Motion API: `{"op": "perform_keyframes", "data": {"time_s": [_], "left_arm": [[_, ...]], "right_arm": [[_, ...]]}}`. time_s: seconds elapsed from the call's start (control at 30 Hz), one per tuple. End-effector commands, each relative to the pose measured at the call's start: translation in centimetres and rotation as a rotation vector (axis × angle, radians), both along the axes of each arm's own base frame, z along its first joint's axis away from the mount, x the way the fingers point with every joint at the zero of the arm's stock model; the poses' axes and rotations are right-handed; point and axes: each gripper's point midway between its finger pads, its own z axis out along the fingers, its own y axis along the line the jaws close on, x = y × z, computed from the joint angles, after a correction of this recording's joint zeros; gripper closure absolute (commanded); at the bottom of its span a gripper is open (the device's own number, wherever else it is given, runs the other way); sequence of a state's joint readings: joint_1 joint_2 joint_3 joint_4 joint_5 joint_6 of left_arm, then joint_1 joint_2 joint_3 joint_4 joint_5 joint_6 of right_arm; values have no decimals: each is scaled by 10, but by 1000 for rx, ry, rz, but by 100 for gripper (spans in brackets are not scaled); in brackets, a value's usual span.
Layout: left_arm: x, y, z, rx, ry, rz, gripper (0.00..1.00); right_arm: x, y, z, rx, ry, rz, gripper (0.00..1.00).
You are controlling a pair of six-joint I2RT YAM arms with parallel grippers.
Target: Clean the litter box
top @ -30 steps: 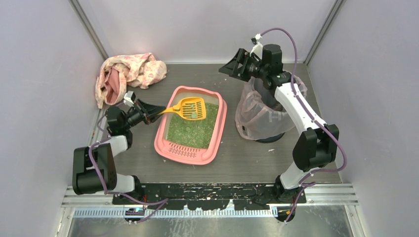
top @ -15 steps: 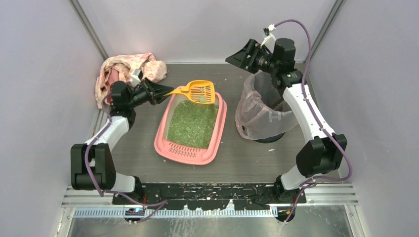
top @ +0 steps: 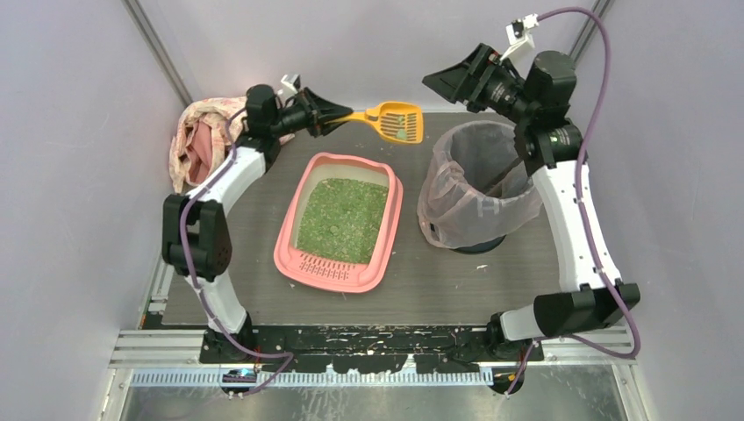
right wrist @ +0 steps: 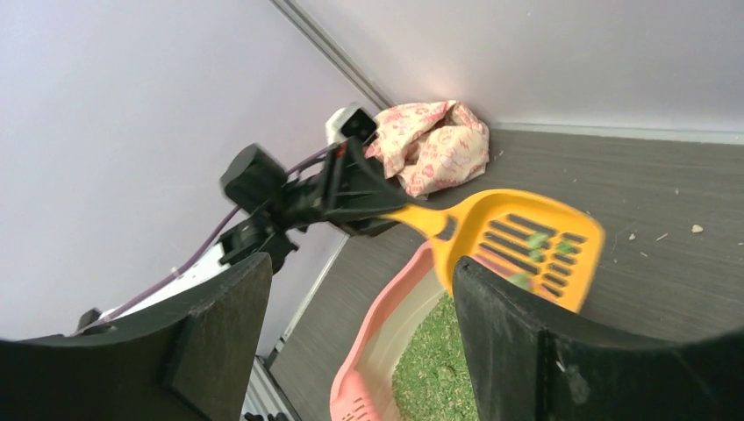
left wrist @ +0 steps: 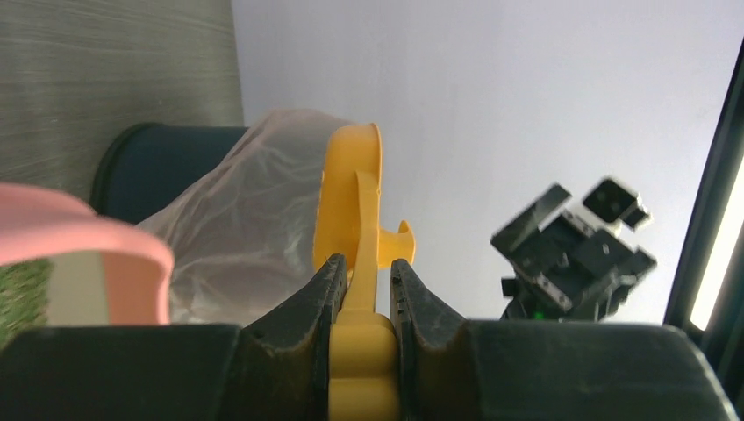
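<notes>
Scoop (top: 397, 122) clamped in left gripper (top: 344, 115), raised past far rim of litter box (top: 329, 267), beside bin (top: 456, 210), right gripper (top: 446, 81) spread wide, empty, litter box long axis near-far, grate lip toward bases.

The left arm (top: 230, 175) and right arm (top: 575, 219) have glossy white link shells between chunky black joint housings, and a loose purple cable (top: 602, 53) trails along each. The left gripper (left wrist: 366, 267) and right gripper (right wrist: 358, 267) are matte black with broad wedge-shaped fingers, ridged along the left's inner faces.
</notes>
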State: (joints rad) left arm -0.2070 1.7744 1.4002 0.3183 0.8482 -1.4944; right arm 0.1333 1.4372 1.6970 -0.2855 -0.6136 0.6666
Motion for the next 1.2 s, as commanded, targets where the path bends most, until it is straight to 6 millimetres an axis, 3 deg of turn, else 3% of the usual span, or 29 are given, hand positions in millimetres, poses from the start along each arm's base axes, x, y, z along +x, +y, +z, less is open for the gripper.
{"op": "perform_keyframes", "data": {"time_s": [0.0, 0.1, 0.27, 0.4, 0.53, 0.73, 0.9, 1.0, 1.17], "left_arm": [[12, -44, 52, -39, -102, -44, 100], [23, -74, 68, -60, -129, -74, 100], [23, -120, 89, -71, -191, -129, 100], [11, -154, 76, 12, -287, -193, 100], [0, -177, 48, 165, -480, -229, 100], [-26, -199, 45, 356, -805, -287, 100], [-50, -210, 70, 445, -977, -288, 100], [-63, -211, 72, 500, -1066, -310, 100], [-80, -203, 59, 650, -1167, -338, 100]], "right_arm": [[-34, -15, 49, -32, -151, -49, 20], [-43, -18, 54, -35, -164, -57, 20], [-52, -26, 57, -39, -177, -86, 20], [-56, -32, 55, -66, -188, -102, 20], [-53, -35, 46, -90, -186, -110, 20], [-41, -33, 22, -106, -132, -97, 20], [-31, -33, -2, -122, -82, -96, 20], [-27, -33, -10, -126, -65, -97, 20], [-17, -35, -28, -132, -25, -117, 21]]}}
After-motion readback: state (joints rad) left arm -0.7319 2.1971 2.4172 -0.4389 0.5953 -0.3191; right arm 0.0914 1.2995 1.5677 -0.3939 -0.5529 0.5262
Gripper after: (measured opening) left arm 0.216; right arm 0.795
